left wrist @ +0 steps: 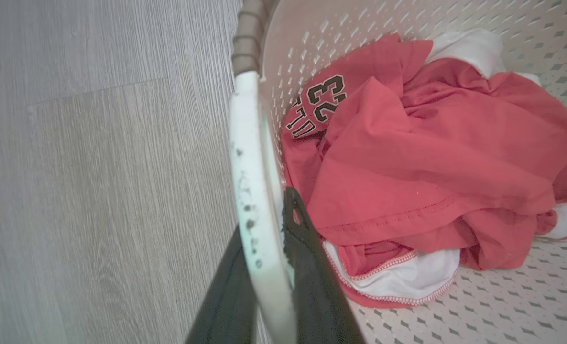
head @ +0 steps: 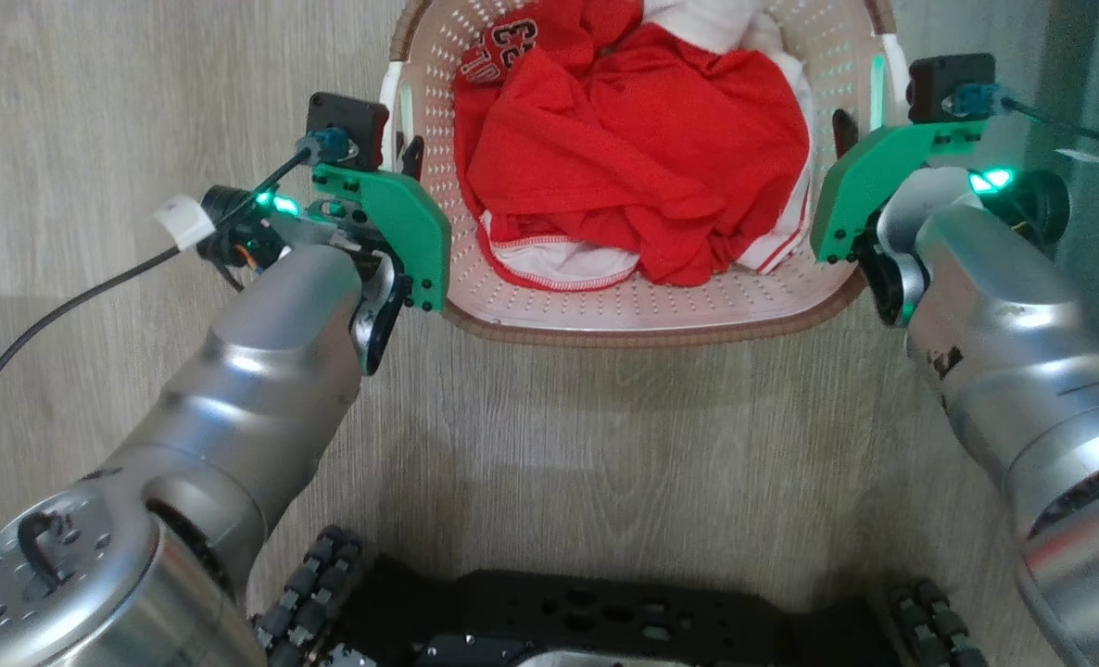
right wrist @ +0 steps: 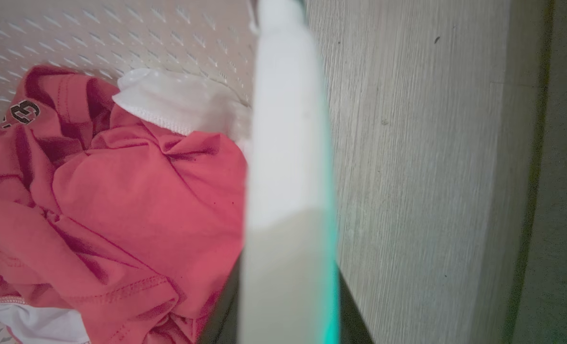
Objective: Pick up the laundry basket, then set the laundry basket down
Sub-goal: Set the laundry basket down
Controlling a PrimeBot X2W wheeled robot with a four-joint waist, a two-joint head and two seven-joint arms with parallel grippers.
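Observation:
The laundry basket [head: 642,324] is cream-white and perforated with a brown woven-look rim, and sits at the top centre of the head view. Red and white clothes [head: 633,148] fill it. My left gripper [head: 409,156] is shut on the basket's left white handle [left wrist: 252,191], with one dark finger inside the wall and one outside [left wrist: 264,224]. My right gripper [head: 846,132] is shut on the right white handle [right wrist: 288,143], its dark fingers [right wrist: 223,310] showing on either side at the bottom of the right wrist view. I cannot tell whether the basket touches the floor.
Grey wood-look floor [head: 605,435] lies all around. My black wheeled base [head: 605,621] is just below the basket. A black cable [head: 49,315] trails off the left wrist. A dark upright surface [head: 1096,74] stands close beside the right arm.

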